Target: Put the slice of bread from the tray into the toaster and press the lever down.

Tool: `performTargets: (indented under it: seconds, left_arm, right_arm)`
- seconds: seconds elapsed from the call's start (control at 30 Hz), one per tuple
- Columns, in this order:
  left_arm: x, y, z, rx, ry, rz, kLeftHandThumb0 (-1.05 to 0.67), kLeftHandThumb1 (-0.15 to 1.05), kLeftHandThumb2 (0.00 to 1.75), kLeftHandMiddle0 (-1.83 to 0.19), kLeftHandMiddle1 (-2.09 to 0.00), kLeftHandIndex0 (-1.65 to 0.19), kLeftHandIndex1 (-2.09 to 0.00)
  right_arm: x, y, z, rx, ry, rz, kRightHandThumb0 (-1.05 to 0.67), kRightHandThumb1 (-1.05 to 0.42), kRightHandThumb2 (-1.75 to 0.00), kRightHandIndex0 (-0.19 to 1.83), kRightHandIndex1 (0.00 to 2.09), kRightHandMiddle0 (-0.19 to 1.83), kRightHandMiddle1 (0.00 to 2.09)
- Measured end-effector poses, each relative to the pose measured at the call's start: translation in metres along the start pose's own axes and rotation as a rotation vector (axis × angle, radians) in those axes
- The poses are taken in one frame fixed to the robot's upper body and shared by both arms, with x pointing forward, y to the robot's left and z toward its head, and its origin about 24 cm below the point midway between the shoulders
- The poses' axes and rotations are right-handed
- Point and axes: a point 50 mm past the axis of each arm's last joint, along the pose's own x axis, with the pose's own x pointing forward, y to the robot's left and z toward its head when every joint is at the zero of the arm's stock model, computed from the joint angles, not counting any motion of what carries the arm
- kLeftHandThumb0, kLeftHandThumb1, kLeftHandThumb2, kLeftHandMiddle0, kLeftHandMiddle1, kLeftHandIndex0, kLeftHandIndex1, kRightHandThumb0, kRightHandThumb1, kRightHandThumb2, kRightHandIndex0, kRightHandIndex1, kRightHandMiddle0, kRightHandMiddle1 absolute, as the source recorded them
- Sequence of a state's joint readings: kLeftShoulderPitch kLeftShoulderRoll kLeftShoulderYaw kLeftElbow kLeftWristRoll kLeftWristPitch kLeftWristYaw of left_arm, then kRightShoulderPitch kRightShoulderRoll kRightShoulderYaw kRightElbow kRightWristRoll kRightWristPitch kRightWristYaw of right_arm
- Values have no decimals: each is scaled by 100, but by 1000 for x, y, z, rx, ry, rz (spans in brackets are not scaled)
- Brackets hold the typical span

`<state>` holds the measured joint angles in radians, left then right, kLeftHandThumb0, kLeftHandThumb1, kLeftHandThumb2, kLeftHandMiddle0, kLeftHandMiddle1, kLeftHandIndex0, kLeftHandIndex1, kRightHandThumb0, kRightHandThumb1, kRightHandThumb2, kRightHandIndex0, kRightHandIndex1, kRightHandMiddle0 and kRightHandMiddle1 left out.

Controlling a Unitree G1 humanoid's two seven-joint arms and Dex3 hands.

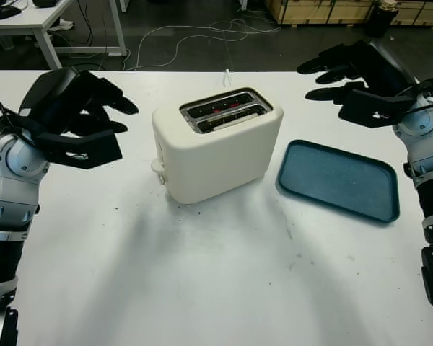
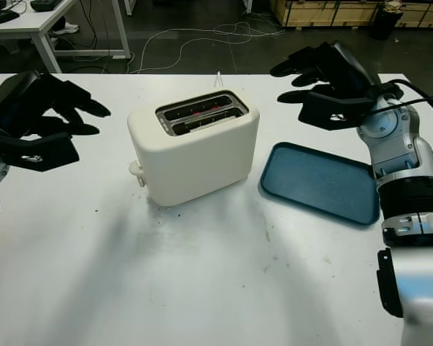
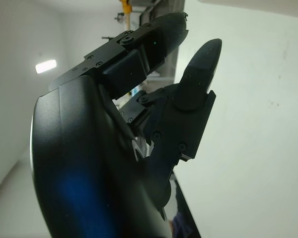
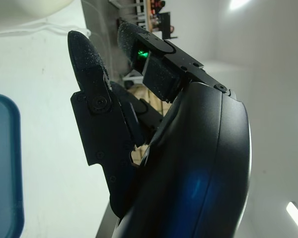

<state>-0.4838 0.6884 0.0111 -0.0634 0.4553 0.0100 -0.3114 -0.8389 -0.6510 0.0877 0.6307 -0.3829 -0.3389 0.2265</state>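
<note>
Left hand: your left hand [image 1: 76, 115] hangs above the table to the toaster's left, holding nothing, released.
Right hand: your right hand [image 2: 328, 83] hangs above the far edge of the tray, also released and holding nothing.
Bread: you have no slice on the tray [image 1: 339, 180]; its floor is bare. Something reddish shows down inside the slots, but you cannot tell whether that is bread or the heating wires.
Toaster: the toaster [image 1: 216, 144] stands mid-table, just left of the tray and not touching it, turned at a slant with its two slots running away to the right.
Lever: the small knob [image 1: 157, 167] sits low on the end facing your left hand, so it looks already down; judge this before you press anything.
Step advice: check the slots first. If pressing is needed, come from the left, land one fingertip on top of the knob and push straight down, steadying the body so it doesn't slide.
Materials: the toaster is a smooth, rounded cream shell with a metal top plate; the tray is teal plastic, shallow, with rounded corners; the table [image 1: 202, 274] is flat, white and scuffed.
</note>
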Motion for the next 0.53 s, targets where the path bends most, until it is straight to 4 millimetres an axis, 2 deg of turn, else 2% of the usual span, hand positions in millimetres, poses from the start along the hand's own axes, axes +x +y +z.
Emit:
performTargets:
  seconds: [0.53]
  left_arm:
    - [0,1,2,15,9,-6,-28,73,0,-110,-64,-123,-2]
  right_arm:
    - [0,0,0,-1,1,0,-56,-84,0,105,2,93,0]
